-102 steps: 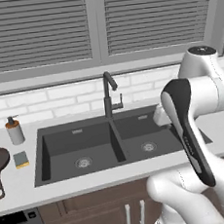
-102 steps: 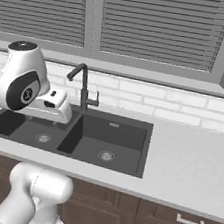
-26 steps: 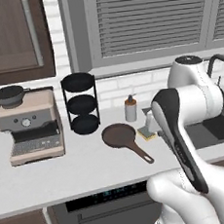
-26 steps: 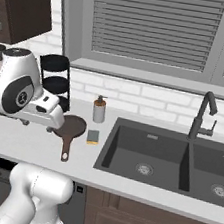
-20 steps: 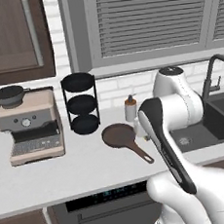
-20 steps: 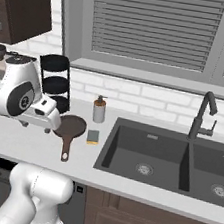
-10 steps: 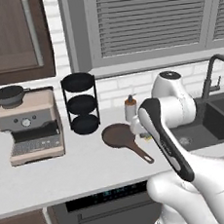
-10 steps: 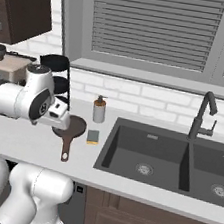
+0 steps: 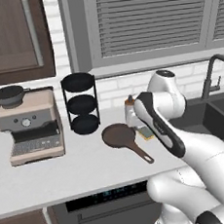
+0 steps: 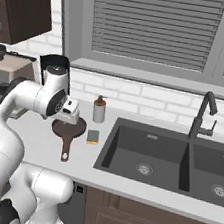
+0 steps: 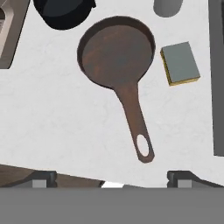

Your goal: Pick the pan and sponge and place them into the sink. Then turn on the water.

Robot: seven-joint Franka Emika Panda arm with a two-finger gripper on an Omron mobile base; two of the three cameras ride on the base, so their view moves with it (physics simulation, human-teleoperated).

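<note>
In the left base view the arm's white links cover part of the sponge [image 9: 146, 132] and most of the soap bottle [image 9: 130, 113], and the sink [image 9: 217, 115] is cut off at the right edge. In the hand view the soap bottle is cropped at the top edge and only a dark strip of the sink's rim shows at the right.

The pan [image 11: 116, 53] lies flat on the white counter [image 11: 57, 122], its handle pointing toward the counter's front edge and ending in a small hole. The sponge sits just beside the pan on the sink side, apart from it, grey-green face up with a yellow edge showing. The soap bottle [image 10: 99, 110] stands behind the sponge near the brick wall. A black three-tier rack [image 9: 81, 103] stands behind the pan, and a coffee machine [image 9: 30, 125] with a dark bowl [image 9: 8, 95] on top is further left. The sink's tall black faucet [image 10: 202, 116] rises between its two basins, well apart from the pan.

The hand [image 10: 68, 112] hangs above the pan, pointing down. Its two dark fingertips [image 11: 43, 179] stand wide apart with nothing between them, holding nothing.
</note>
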